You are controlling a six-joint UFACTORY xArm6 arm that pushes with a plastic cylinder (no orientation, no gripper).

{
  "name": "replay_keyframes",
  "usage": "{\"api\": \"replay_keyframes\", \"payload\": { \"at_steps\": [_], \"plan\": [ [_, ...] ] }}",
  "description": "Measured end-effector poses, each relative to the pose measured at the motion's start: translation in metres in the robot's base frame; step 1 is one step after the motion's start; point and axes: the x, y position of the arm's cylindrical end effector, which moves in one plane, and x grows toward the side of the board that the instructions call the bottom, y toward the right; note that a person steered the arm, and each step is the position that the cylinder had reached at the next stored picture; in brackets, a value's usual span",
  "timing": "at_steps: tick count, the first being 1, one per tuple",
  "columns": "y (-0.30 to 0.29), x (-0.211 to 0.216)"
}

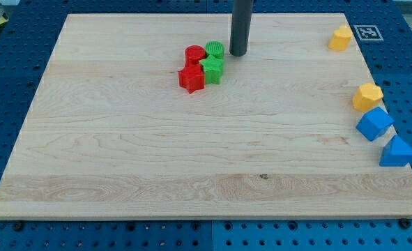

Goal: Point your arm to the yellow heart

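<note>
A cluster of four blocks sits slightly left of centre: red cylinder (194, 54), red star (191, 78), green cylinder (215, 49), green star (211, 68). My tip (238, 54), holding nothing, stands just right of the green cylinder. The yellow heart (367, 95), small and chunky, lies at the board's (122, 160) right edge.

A pale wooden board (157, 153) lies on a blue perforated metal base (3, 84) — evenly lit, seemingly from overhead.

A robotics lab bench: under the wooden board (122, 160) lies a blue pegboard (408, 42) (regular holes), with a fiducial tag (367, 32) beside the board's top-right corner
</note>
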Motion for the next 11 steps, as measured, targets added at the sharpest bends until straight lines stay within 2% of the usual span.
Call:
{"api": "replay_keyframes", "payload": {
  "at_steps": [3, 11],
  "plan": [
    [0.045, 0.000],
    [0.248, 0.036]
  ]
}}
